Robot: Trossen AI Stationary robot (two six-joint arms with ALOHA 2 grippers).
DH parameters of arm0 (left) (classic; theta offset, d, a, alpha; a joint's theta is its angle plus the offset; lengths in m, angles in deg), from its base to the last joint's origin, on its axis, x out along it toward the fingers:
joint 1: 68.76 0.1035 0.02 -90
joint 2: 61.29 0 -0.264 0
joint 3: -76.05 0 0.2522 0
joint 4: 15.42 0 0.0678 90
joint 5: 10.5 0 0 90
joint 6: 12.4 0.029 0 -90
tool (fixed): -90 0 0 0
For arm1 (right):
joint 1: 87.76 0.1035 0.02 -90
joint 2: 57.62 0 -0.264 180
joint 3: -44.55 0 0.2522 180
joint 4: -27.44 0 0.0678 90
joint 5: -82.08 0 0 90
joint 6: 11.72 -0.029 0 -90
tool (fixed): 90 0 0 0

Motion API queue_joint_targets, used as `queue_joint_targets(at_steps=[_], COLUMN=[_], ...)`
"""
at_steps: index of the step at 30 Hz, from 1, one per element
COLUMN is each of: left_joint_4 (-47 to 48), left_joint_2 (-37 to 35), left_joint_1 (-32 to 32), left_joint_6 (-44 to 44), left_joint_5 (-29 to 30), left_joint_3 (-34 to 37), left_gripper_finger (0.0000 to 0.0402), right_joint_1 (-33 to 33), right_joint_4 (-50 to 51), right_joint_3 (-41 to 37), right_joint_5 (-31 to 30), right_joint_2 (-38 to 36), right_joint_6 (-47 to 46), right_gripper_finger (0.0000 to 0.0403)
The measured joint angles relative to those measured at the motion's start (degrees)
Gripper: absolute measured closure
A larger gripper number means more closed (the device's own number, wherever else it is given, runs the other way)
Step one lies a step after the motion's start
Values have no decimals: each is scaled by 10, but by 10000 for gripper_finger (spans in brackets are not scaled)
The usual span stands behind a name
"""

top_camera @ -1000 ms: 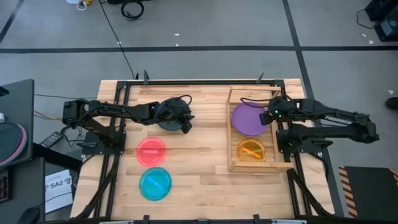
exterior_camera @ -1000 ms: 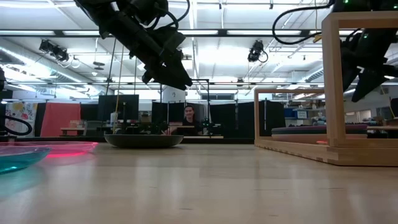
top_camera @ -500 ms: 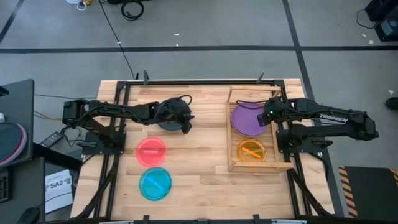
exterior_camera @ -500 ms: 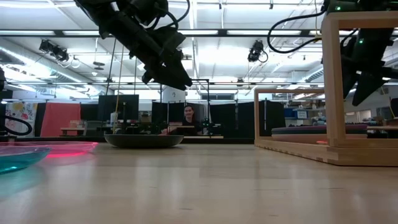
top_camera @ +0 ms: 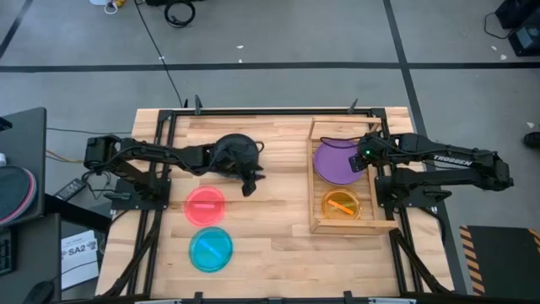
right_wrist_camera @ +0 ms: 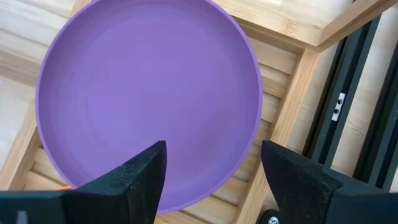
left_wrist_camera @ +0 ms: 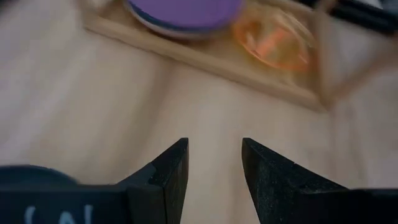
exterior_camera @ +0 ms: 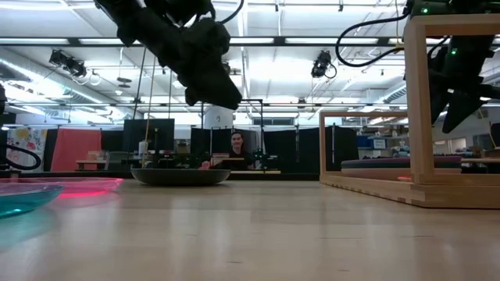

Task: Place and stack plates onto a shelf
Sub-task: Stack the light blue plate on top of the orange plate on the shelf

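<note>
Purple plate [top_camera: 337,161] lies flat in the far half of the shelf [top_camera: 314,203], and the orange plate [top_camera: 342,204] lies in the near half, just beside it. Both rest on the slatted base inside the raised rails. In the right wrist view the purple plate [right_wrist_camera: 149,99] fills most of the frame, with slats of the shelf [right_wrist_camera: 280,74] showing past its rim.

Above the purple plate's right edge hangs the right gripper [top_camera: 361,160]. Its fingers [right_wrist_camera: 140,174] are spread wide on either side of the plate's rim and hold nothing.

On the bare table [top_camera: 278,245], well apart from the shelf, sit three more plates. The dark teal plate [top_camera: 238,153] is farthest back, partly hidden under the left arm. The red-pink plate [top_camera: 205,205] lies nearer, and the cyan plate [top_camera: 210,249] nearest of all, just beside the red-pink one.

Just off the near right edge of the teal plate hovers the left gripper [top_camera: 250,181], between that plate and the shelf. Its fingers [left_wrist_camera: 168,174] stand a narrow gap apart and are empty; beyond them the left wrist view shows bare wood and then the shelf [left_wrist_camera: 205,59] with its two plates.

From table height, the left gripper [exterior_camera: 219,90] hangs clear above the teal plate [exterior_camera: 180,176], not touching it.
</note>
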Motion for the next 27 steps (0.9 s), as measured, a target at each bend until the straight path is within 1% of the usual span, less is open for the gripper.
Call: queue_joint_targets(at_steps=[4,7,16,22,27], left_joint_4=[49,98,231,272,286], left_joint_2=[0,0,0,0,6], left_joint_1=[-35,-68,-178,-232,-265], left_joint_6=[0,0,-1,-1,-1], left_joint_5=[-57,-76,-76,-73,-46], left_joint_3=[0,0,0,0,0], left_gripper_finger=[246,246,246,246,246], right_joint_1=[0,0,0,0,0], right_joint_4=[0,0,0,0,0], right_joint_3=[0,0,0,0,0], right_joint_5=[0,0,0,1,1], right_joint_2=[0,0,0,0,0], right_joint_6=[0,0,0,0,0], right_gripper_finger=[137,137,137,137,137])
